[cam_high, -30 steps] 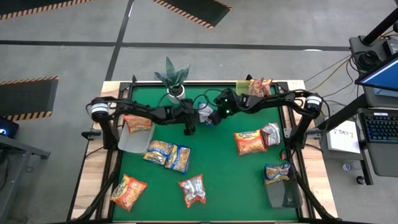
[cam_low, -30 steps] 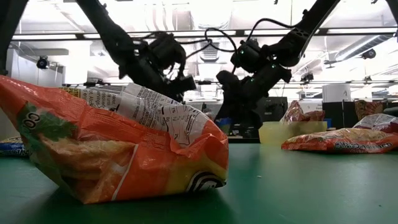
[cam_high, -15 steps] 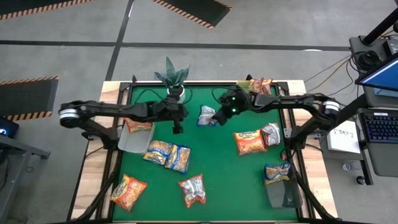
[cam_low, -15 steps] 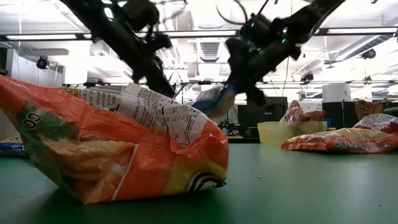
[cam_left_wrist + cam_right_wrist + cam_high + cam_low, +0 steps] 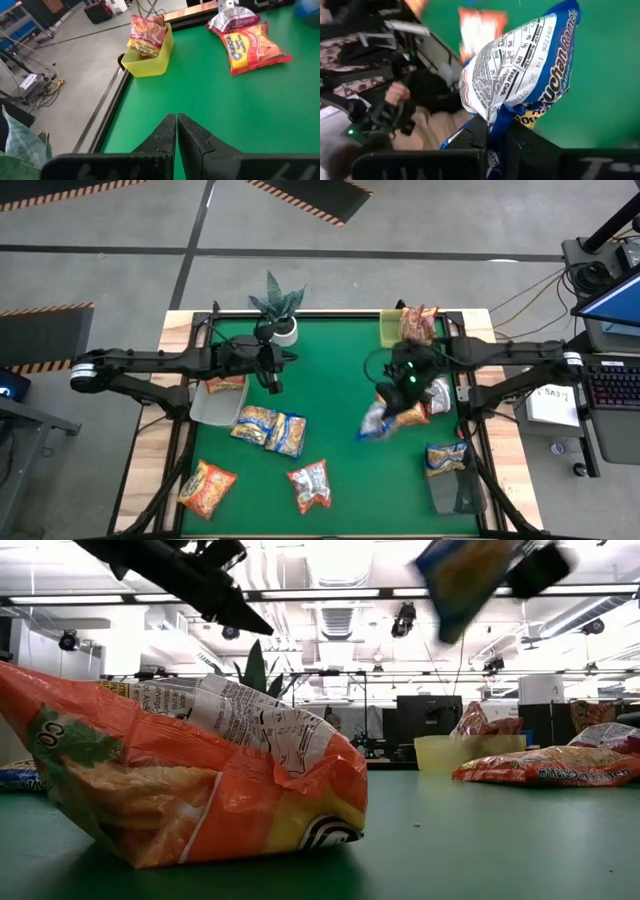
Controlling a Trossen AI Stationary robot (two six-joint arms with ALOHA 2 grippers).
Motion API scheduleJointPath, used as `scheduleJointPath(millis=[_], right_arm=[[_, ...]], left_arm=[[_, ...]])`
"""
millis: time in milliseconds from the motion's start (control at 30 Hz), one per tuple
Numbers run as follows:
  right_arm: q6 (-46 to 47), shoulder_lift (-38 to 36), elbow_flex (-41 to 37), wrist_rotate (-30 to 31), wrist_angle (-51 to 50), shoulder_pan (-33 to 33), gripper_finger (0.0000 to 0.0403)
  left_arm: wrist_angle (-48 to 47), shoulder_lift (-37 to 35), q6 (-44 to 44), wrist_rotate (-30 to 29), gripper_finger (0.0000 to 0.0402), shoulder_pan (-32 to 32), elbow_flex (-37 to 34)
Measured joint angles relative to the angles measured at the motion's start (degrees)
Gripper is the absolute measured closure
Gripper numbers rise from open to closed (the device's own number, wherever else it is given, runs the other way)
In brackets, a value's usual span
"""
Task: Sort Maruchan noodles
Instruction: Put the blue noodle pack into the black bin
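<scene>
Maruchan noodles, high view: we count crinkly packets spread over the green mat (image 5: 330,380), with a blue-and-yellow packet (image 5: 375,423) pinched in the right gripper (image 5: 392,408) above the mat's right half.
Open room, high view: the mat's middle lies bare between the arms; an orange packet (image 5: 207,488) and a red-silver packet (image 5: 311,485) sit near the front edge, a yellow-and-blue pair (image 5: 270,428) left of centre.
Left gripper (image 5: 275,383), high view: clenched on nothing, hovering near the potted plant (image 5: 279,305) at the back edge.
Tray, high view: a lime-green tray (image 5: 390,328) at the back rim holds a packet.
Low view: we see the orange packet (image 5: 190,780), creased and glossy, filling the foreground; the held packet (image 5: 465,575) hangs high and blurred.
Left wrist view: the fingers (image 5: 192,135) meet in a closed wedge over bare mat; the tray (image 5: 147,62) sits at the mat's corner, a flat red-orange packet (image 5: 255,47) well apart from it.
Right wrist view: the fingers (image 5: 475,135) grip the held packet (image 5: 520,80) by its lower seam, white nutrition panel facing us.
</scene>
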Motion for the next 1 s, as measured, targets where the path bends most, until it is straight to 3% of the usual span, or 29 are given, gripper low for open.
scheduleJointPath(millis=[167,333,467,600,800,1000], right_arm=[[16.98,-0.35,2.68,-0.01,-9.34,11.60,0.0390],[37.27,-0.50,2.41,-5.77,-17.07,23.65,0.0390],[47.07,-0.56,0.94,-6.49,-19.71,30.86,0.0390],[50.34,-1.27,-0.77,-4.71,-19.56,35.00,0.0390],[53.64,-6.14,-5.70,7.58,-19.65,37.46,0.0390],[45.08,-8.18,-10.42,8.96,-19.77,38.69,0.0390]], left_arm=[[0.98,0.25,0.66,0.00,0.0401,0.00,0.00],[1.50,1.05,1.51,0.00,0.0402,0.00,0.00],[1.85,1.56,1.53,0.00,0.0402,0.00,0.00],[1.88,1.70,1.53,0.00,0.0402,0.00,0.00],[1.86,1.70,1.53,0.00,0.0402,0.00,0.00],[1.83,1.70,1.53,0.00,0.0402,0.00,-0.15]])
